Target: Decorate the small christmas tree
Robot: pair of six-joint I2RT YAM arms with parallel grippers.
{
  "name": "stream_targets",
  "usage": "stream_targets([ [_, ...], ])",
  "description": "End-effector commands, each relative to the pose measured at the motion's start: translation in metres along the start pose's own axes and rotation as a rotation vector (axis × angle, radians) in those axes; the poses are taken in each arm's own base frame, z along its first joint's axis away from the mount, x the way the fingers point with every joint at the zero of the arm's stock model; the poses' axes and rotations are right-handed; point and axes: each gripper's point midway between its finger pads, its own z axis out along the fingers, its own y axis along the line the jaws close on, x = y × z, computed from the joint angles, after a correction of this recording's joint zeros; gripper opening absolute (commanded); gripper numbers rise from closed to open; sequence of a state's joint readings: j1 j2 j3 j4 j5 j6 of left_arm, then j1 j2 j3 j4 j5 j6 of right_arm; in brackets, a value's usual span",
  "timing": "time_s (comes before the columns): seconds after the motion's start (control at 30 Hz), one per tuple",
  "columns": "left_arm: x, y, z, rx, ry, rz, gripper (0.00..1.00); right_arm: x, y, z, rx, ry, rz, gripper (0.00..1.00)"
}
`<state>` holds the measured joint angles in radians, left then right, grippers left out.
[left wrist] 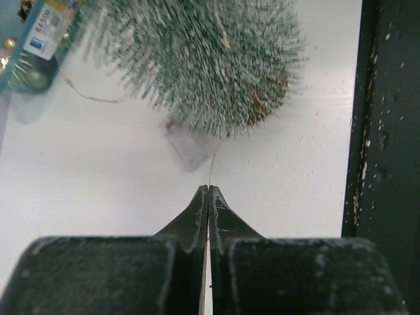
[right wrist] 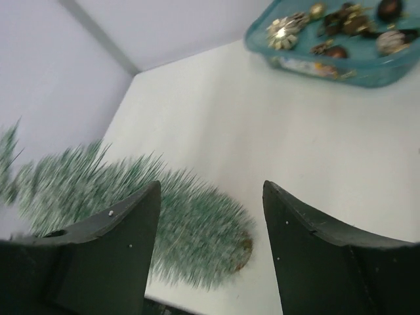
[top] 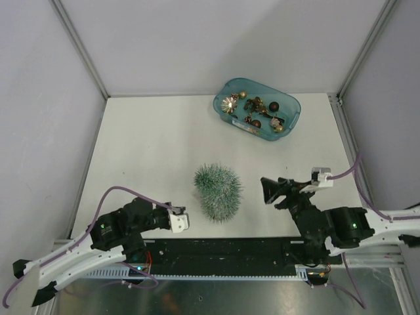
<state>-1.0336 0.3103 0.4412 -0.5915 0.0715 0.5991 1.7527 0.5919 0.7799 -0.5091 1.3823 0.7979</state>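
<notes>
The small christmas tree (top: 218, 191), frosted bluish-green, stands upright mid-table, on its wood base. It also shows in the left wrist view (left wrist: 210, 59) and in the right wrist view (right wrist: 184, 230), blurred. My left gripper (top: 184, 222) is just left of the tree. Its jaws (left wrist: 209, 188) are pressed together on a thin thread (left wrist: 212, 169) that runs up to the tree, beside a small clear piece (left wrist: 188, 144). My right gripper (top: 266, 189) is open and empty to the right of the tree (right wrist: 210, 187).
A teal plastic tray (top: 295, 113) with several gold and dark ornaments stands at the back right, and shows in the right wrist view (right wrist: 367, 73). A black strip (top: 223, 249) runs along the near edge. Grey walls close in the table.
</notes>
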Motion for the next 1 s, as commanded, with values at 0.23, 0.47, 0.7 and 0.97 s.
stream_targets([
  [0.23, 0.038, 0.002, 0.006, -0.027, 0.12, 0.11, 0.0, -0.003, -0.019, 0.055, 0.145, 0.066, -0.026, 0.7],
  [0.47, 0.014, 0.056, 0.024, -0.268, 0.019, 0.006, 0.0, -0.014, -0.026, 0.079, 0.172, 0.037, 0.007, 0.71],
  [0.7, -0.015, 0.071, 0.06, -0.206, -0.08, -0.195, 0.0, 0.004, -0.017, 0.103, 0.125, 0.088, 0.051, 0.72],
  [0.97, -0.03, 0.092, 0.081, -0.156, -0.171, -0.337, 0.0, 0.057, -0.017, 0.11, 0.087, 0.207, 0.137, 0.71],
])
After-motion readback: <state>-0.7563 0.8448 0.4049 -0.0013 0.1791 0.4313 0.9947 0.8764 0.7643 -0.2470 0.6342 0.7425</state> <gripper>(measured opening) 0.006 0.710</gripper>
